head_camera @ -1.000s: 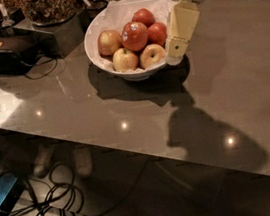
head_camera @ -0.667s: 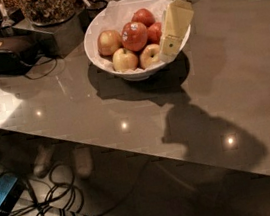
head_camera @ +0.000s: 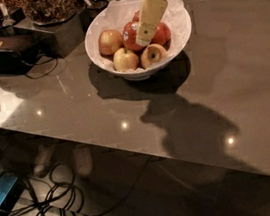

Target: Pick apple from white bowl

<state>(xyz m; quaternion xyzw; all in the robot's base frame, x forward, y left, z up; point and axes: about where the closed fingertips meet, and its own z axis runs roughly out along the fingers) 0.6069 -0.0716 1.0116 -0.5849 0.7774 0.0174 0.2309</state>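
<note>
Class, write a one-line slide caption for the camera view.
Gripper hangs over the apple in the white bowl.

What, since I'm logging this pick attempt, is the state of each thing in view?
bowl: upright on the table, paper-lined.
apple: big red one, lying in the bowl, not lifted.
smaller apples: lying in the bowl.
claw: above the bowl, tip over the apples.
black box: on the table, left of the bowl.
cables: loose on the floor.
</note>
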